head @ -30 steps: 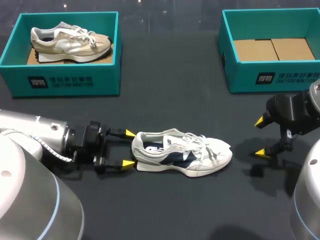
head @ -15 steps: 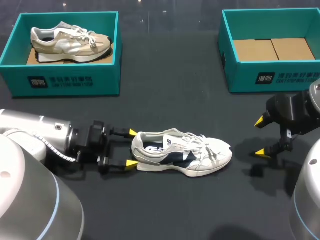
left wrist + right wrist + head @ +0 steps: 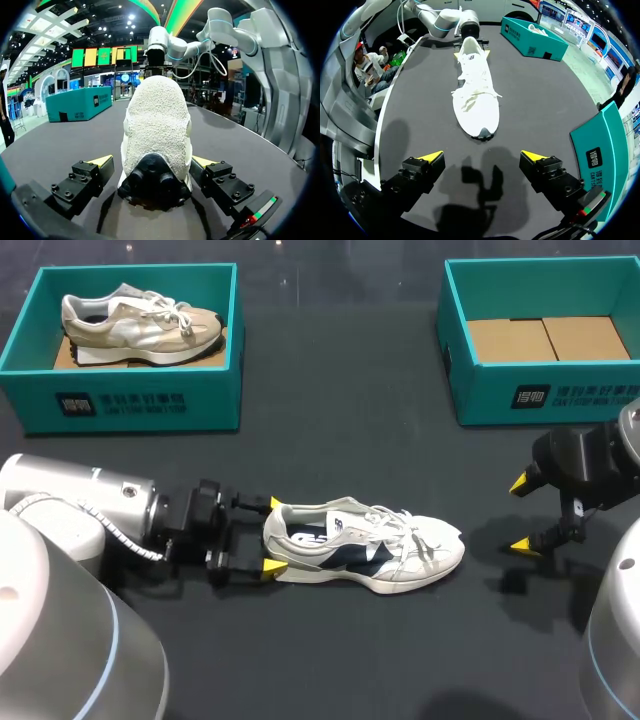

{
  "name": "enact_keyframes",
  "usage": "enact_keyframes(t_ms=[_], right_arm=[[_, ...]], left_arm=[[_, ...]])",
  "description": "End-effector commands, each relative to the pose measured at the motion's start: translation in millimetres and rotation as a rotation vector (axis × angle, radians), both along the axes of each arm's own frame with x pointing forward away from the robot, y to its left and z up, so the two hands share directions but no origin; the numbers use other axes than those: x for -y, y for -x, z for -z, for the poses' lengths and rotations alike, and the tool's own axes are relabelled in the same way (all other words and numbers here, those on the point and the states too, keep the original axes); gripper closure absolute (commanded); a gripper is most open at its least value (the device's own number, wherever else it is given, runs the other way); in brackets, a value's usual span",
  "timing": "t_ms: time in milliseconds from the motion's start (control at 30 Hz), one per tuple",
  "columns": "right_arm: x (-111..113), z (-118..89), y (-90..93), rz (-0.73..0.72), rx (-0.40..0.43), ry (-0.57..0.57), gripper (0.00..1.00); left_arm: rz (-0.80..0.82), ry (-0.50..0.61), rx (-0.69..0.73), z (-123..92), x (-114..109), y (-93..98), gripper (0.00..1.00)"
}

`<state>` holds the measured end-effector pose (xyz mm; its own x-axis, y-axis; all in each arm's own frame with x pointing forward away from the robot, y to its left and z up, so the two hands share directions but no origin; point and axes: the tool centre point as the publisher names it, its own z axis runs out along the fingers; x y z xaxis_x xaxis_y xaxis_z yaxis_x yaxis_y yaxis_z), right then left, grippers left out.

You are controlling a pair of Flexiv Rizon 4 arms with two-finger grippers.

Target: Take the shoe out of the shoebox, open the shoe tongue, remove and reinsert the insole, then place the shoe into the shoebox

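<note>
A white and navy shoe (image 3: 365,558) lies on its sole on the black table, toe pointing right. My left gripper (image 3: 272,535) is open at the shoe's heel, one yellow tip on each side. In the left wrist view the heel (image 3: 157,135) sits between the open fingers (image 3: 102,161) with a small gap on both sides. My right gripper (image 3: 521,514) hangs open to the right of the toe, holding nothing. From the right wrist the shoe (image 3: 472,95) lies ahead of the open gripper (image 3: 481,156), toe nearest.
A teal shoebox (image 3: 130,405) at the back left holds a beige shoe (image 3: 140,325). A second teal shoebox (image 3: 540,395) at the back right shows only its cardboard floor. Bare black table lies between the boxes and around the shoe.
My left gripper has slid right toward the shoe, so its tips now flank the heel. The shoe and my right arm have not moved.
</note>
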<state>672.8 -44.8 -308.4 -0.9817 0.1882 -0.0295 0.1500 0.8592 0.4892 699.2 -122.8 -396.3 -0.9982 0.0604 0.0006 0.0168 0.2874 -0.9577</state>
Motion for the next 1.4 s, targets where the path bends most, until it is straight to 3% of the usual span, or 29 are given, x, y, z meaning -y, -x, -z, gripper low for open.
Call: enact_keyframes(t_ms=[33,1300,1367,1400], right_arm=[[0,0,1.4,0.001,0.002,0.002,0.0],[0,0,1.4,0.001,0.002,0.002,0.0],[0,0,1.4,0.001,0.002,0.002,0.0],[0,0,1.4,0.001,0.002,0.002,0.0]], left_arm=[[0.003,-0.002,-0.001,2,7,-0.5,0.0],[0.031,-0.012,-0.005,10,37,6.9,0.0],[0.032,-0.014,-0.006,11,39,6.8,0.47],[0.032,-0.014,-0.006,11,39,6.9,0.66]])
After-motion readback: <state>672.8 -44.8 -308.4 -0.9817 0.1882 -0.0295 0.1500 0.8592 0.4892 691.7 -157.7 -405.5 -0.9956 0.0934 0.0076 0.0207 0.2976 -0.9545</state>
